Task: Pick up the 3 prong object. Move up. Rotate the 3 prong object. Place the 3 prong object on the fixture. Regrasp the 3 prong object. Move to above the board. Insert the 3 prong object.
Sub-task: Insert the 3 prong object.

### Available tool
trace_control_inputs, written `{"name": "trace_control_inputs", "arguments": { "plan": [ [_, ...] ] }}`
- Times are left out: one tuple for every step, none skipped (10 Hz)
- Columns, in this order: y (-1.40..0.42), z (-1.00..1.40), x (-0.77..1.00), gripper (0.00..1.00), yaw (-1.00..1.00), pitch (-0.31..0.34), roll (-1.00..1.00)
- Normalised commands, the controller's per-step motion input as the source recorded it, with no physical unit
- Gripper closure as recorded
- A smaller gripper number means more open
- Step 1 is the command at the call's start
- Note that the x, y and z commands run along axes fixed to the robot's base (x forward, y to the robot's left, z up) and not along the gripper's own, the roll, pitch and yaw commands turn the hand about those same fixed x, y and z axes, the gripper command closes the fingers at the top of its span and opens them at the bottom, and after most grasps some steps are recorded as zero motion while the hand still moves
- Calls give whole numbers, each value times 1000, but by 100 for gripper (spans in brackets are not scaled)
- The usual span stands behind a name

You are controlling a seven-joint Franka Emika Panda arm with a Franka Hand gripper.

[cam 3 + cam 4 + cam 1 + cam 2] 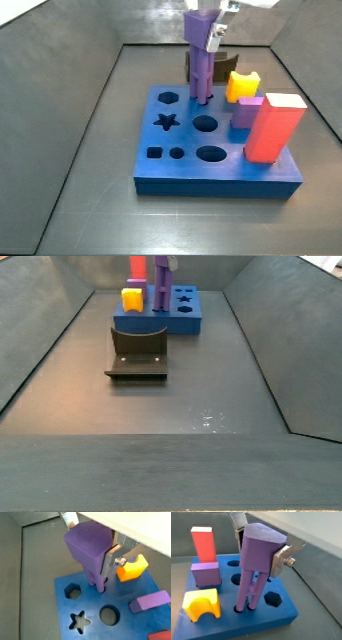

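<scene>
The jaws (261,549) hold the top of the purple bar (256,567) tight. The bar stands straight up over the blue board (214,172), its prongs at the small holes. I think it should go straight down, slowly, without tipping.

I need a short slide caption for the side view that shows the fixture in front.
Gripper holds the 3 prong object upright on the board, behind the fixture.

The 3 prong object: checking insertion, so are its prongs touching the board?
Touching. In a wrist view the 3 prong object, held by the pincer, has its prongs at the board holes.
</scene>
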Motion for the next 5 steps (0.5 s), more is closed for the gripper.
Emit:
{"name": "trace_control_inputs", "arguments": {
  "plan": [
    [-163,0,169,100,69,101,66],
    [0,-37,214,100,77,77,0],
    [114,-74,260,100,163,107,0],
    [0,-83,14,100,51,51,20],
    [80,-83,0,100,0,57,6]
  ]
}}
